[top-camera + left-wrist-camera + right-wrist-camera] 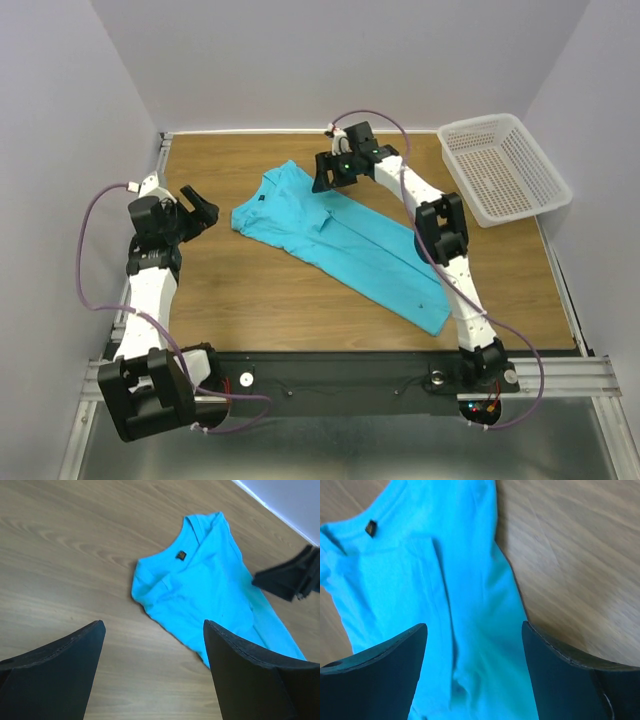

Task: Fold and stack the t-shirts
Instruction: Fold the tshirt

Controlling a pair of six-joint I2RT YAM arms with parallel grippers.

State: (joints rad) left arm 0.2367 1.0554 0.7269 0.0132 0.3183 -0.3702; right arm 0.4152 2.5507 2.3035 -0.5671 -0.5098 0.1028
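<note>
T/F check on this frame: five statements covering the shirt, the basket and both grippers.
1. The t-shirt lies on the table, outside the basket. True.
2. The left gripper is clamped on a sleeve. False: it is open and holds nothing, over bare wood beside the shirt.
3. The right gripper is open over the shirt. True.
4. The basket holds a folded shirt. False: nothing shows inside it.
5. The dark neck label is visible at the collar. True.
</note>
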